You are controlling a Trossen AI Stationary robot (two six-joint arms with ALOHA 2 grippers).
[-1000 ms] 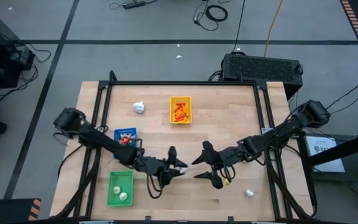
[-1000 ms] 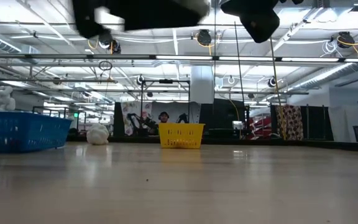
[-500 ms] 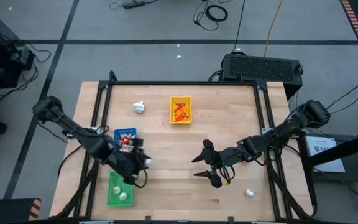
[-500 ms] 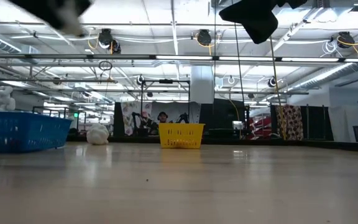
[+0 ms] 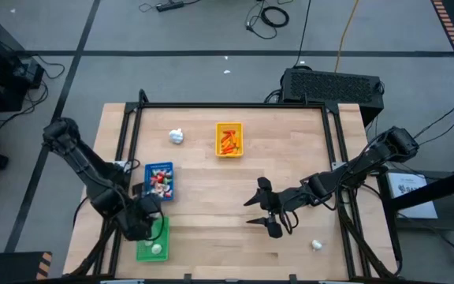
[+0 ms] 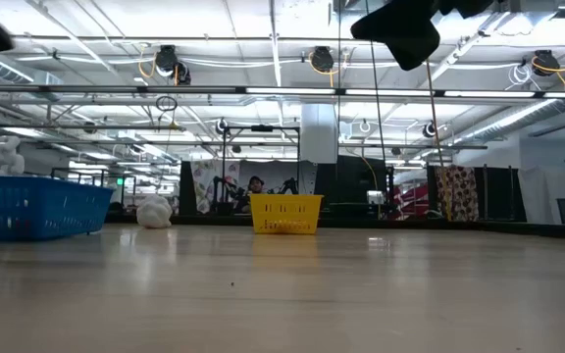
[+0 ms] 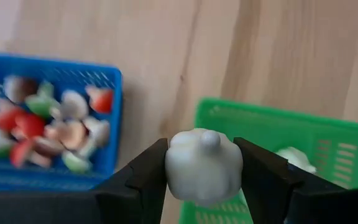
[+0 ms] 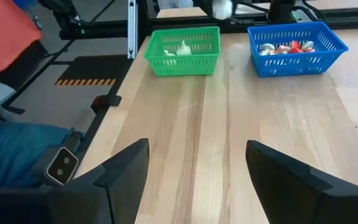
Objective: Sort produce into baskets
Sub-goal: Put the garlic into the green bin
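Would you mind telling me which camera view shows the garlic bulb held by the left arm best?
The left wrist view: the garlic bulb sits large between the left end effector fingers, above the green basket. The right wrist view shows it small and distant; the high and low views do not show it.

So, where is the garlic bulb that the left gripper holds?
The garlic bulb is clamped in the left gripper, over the table's near-left part, just above the green tray and beside the blue tray.
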